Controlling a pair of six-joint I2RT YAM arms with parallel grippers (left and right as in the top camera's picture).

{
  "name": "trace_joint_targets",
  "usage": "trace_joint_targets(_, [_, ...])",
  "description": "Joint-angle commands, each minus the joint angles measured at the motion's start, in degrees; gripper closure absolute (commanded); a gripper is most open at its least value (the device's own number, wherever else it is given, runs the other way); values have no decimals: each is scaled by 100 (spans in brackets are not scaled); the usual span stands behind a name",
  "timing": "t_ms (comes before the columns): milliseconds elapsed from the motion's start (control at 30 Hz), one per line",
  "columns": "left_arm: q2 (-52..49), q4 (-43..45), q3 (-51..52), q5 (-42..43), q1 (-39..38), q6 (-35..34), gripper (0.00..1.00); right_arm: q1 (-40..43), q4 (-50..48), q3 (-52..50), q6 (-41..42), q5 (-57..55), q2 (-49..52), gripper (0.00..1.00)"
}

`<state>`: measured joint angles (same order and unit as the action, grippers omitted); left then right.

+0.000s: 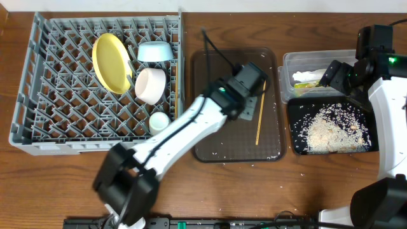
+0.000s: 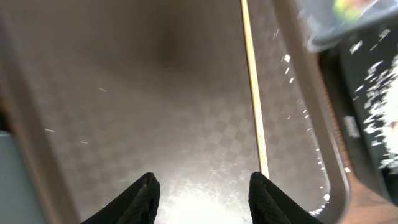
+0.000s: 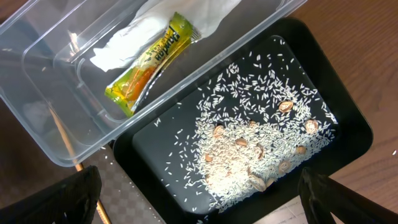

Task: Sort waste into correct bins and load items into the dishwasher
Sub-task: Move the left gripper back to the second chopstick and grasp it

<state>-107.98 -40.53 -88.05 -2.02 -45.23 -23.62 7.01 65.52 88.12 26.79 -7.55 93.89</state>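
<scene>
The dish rack [image 1: 70,105], at nine o'clock, holds the yellow plate [image 1: 109,62]. The left gripper [image 2: 202,186] gapes empty over the brown tray [image 1: 238,143], with a chopstick [image 2: 254,93] at its three o'clock. The right gripper [image 3: 199,199], seemingly wide open and empty, hovers above the wrapper [image 3: 149,65] and rice [image 3: 249,149].

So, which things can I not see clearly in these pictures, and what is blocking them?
Second chopstick: overhead shows it along the dish rack's right side; the left arm covers part of the brown tray.
Small white cup: overhead, its edge hidden by that arm.
Wrapper: right wrist view, print too small to read.
Clear tub: left wrist view, blurred and cut by the edge.
</scene>
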Motion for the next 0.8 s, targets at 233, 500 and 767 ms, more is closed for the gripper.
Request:
trace_joint_targets(233, [-796,332,-105,13,-367,-376,52,20,9,70,105,-79,-76,1])
trace_joint_targets(500, [-809,426,-105,13,-503,-378,52,22,9,70,105,-79,-76,1])
trace_joint_targets(767, [-896,527,-98,11,-667,-398,52,22,9,70,105,-79,-76,1])
